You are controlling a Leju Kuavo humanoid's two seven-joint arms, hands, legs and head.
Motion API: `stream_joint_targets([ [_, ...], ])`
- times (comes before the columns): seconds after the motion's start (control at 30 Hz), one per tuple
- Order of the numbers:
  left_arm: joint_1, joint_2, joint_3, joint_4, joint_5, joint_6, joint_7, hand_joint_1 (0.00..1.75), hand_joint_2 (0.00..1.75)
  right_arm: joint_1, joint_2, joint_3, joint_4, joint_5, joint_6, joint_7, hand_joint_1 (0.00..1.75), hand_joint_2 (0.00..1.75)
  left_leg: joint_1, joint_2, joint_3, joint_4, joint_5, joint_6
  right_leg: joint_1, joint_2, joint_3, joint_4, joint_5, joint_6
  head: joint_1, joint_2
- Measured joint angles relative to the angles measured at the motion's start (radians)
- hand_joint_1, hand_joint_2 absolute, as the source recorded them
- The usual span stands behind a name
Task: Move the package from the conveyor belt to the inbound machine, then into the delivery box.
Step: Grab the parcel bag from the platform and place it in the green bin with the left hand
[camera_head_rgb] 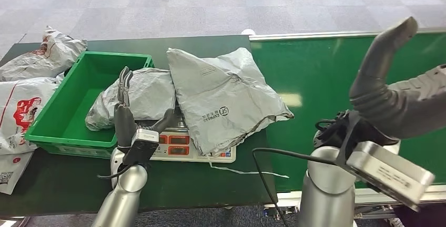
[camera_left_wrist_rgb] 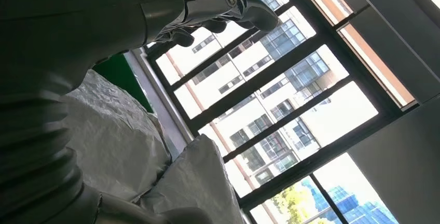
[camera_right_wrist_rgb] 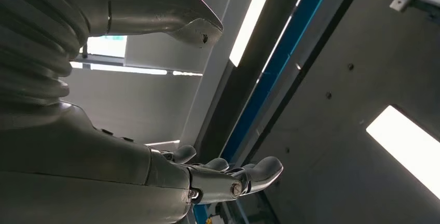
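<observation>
Grey SF Express package [camera_head_rgb: 223, 98] sits on the scale [camera_head_rgb: 181, 145]; your spread, empty left hand [camera_head_rgb: 125, 106] must grip it for the green bin [camera_head_rgb: 63, 111]; right hand [camera_head_rgb: 392, 88] open, moving.

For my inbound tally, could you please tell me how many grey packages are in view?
2. The larger grey package lies across the scale; the smaller grey package straddles the green bin rim beside it. Others may be hidden underneath.
</observation>
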Motion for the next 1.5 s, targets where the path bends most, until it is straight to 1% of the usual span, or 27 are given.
stream_joint_targets([
  [0.13,-0.004,-0.002,0.011,0.002,-0.104,0.008,0.048,0.00,1.75,0.024,0.000,-0.012,-0.053,-0.006,0.003,-0.012,0.00,1.75,0.000,0.000,0.000,0.000,0.000,0.000,0.000,0.000,0.000,0.000,0.000,0.000,0.000,0.000],
  [0.23,-0.002,-0.007,0.011,-0.005,-0.142,0.009,0.069,0.00,1.75,0.029,0.000,-0.014,-0.071,0.009,0.003,-0.001,0.00,1.75,0.000,0.000,0.000,0.000,0.000,0.000,0.000,0.000,0.000,0.000,0.000,0.000,0.000,0.000],
  [0.5,-0.001,-0.012,0.011,-0.016,-0.153,0.005,0.078,0.00,1.75,0.031,0.000,-0.014,-0.084,0.047,0.004,0.035,0.00,1.75,0.000,0.000,0.000,0.000,0.000,0.000,0.000,0.000,0.000,0.000,0.000,0.000,0.000,0.000],
  [0.63,-0.001,-0.012,0.011,-0.016,-0.151,-0.001,0.082,0.00,1.75,0.031,0.000,-0.014,-0.089,0.050,0.004,0.036,0.00,1.75,0.000,0.000,0.000,0.000,0.000,0.000,0.000,0.000,0.000,0.000,0.000,0.000,0.000,0.000],
  [0.73,-0.004,-0.011,0.011,-0.010,-0.178,-0.055,0.123,0.00,1.75,0.031,0.000,-0.014,-0.092,0.031,0.004,0.019,0.00,1.75,0.000,0.000,0.000,0.000,0.000,0.000,0.000,0.000,0.000,0.000,0.000,0.000,0.000,0.000],
  [0.8,-0.015,-0.008,0.010,0.009,-0.216,-0.127,0.167,0.00,1.75,0.033,0.000,-0.014,-0.093,0.006,0.004,0.000,0.00,1.75,0.000,0.000,0.000,0.000,0.000,0.000,0.000,0.000,0.000,0.000,0.000,0.000,0.000,0.000],
  [0.87,-0.033,-0.004,0.006,0.047,-0.255,-0.212,0.195,0.00,1.75,0.035,0.000,-0.014,-0.093,-0.023,0.004,-0.020,0.00,1.75,0.000,0.000,0.000,0.000,0.000,0.000,0.000,0.000,0.000,0.000,0.000,0.000,0.000,0.000],
  [0.93,-0.058,-0.001,0.000,0.096,-0.292,-0.280,0.202,0.00,1.75,0.037,0.000,-0.014,-0.093,-0.047,0.004,-0.036,0.00,1.75,0.000,0.000,0.000,0.000,0.000,0.000,0.000,0.000,0.000,0.000,0.000,0.000,0.000,0.000],
  [1.03,-0.105,0.000,-0.021,0.188,-0.347,-0.335,0.197,0.00,1.75,0.037,0.000,-0.014,-0.093,-0.070,0.004,-0.045,0.00,1.75,0.000,0.000,0.000,0.000,0.000,0.000,0.000,0.000,0.000,0.000,0.000,0.000,0.000,0.000],
  [1.17,-0.190,-0.006,-0.066,0.351,-0.404,-0.363,0.180,0.00,1.75,0.034,0.000,-0.014,-0.090,-0.055,0.004,-0.011,0.00,1.75,0.000,0.000,0.000,0.000,0.000,0.000,0.000,0.000,0.001,0.000,0.000,0.000,0.000,0.000],
  [1.27,-0.232,-0.020,-0.094,0.442,-0.414,-0.377,0.160,0.00,1.75,0.028,0.000,-0.014,-0.088,-0.037,0.004,0.004,0.00,1.75,0.000,0.000,0.000,0.000,0.000,0.000,0.000,0.000,0.001,0.000,0.000,0.000,0.000,0.000],
  [1.37,-0.263,-0.033,-0.119,0.514,-0.419,-0.391,0.144,0.00,1.75,0.021,0.000,-0.014,-0.084,-0.032,0.004,0.001,0.00,1.75,0.000,-0.001,0.000,0.000,0.000,0.000,0.000,0.000,0.001,0.000,0.000,0.000,0.000,0.000],
  [1.5,-0.296,-0.044,-0.131,0.569,-0.416,-0.395,0.138,0.00,1.75,0.012,0.000,-0.014,-0.074,-0.038,0.004,-0.014,0.00,1.75,0.000,-0.001,0.000,0.000,0.000,0.000,0.000,0.000,0.001,0.000,0.000,0.000,0.000,0.000],
])
